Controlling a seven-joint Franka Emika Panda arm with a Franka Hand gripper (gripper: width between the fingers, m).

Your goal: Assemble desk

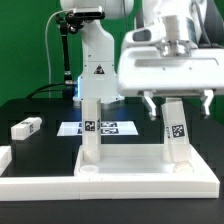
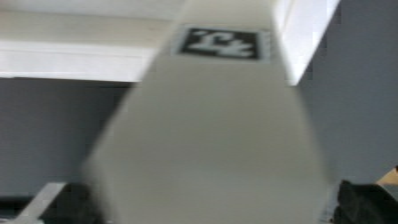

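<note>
Item: the two-finger gripper [image 1: 176,103], white-bodied, is hanging at the exterior view's right, pointing down at a slant over the desk kit, its jaws standing as wide apart as they go and closing on nothing. Object of the coming move: the right-hand square white leg [image 1: 173,135], tagged in black and white, is standing close to upright on the white plastic desk top [image 1: 130,172], a wide, flat rectangle with a raised rim that is lying on the near part of the black tabletop [image 1: 45,148]. Governing relation: this leg is lying directly below the gripper with its long axis running vertically, at an angle to the gripper's approach; its upper end is reaching up between the two fingers, one finger on each side, with a gap showing on both. The wrist view is confirming this, the leg filling the middle of the picture and the dark fingertips sitting apart at either flank. Judgement: the gripper is needing only to descend a little and close across the leg's flat faces. Other parts: the left-hand square white leg [image 1: 90,130] is standing on the same top, well apart; a loose white leg [image 1: 25,127] is lying on the tabletop at the far left; the marker board [image 1: 108,127] is lying flat behind the top.
</note>
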